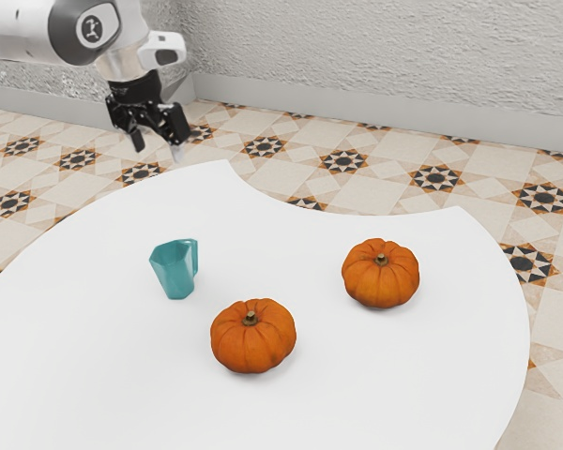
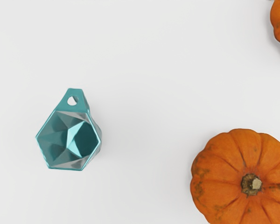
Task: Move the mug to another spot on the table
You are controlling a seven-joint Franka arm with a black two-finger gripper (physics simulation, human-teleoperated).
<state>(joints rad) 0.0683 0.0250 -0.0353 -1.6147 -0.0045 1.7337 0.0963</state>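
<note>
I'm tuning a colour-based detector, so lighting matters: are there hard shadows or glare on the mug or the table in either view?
Exterior view: soft, even light; the mug, the nearer pumpkin and the farther pumpkin cast only faint shadows on the white table, no glare. Wrist view: the table reads as almost shadowless white; the mug's inner facets catch light unevenly, some bright, some dark.

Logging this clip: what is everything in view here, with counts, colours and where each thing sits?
mug: 1, teal, faceted, upright on the table, at the exterior view's left of both pumpkins.
front pumpkin: 1, orange, nearest the camera, apart from the mug.
rear pumpkin: 1, orange, toward the exterior view's right.
table: 1, white, bearing all three.
floor: 1, patterned tan tiles, around the table.
wall: 1, grey, behind.
gripper: 1, black, open, raised, apart from the mug.
</note>
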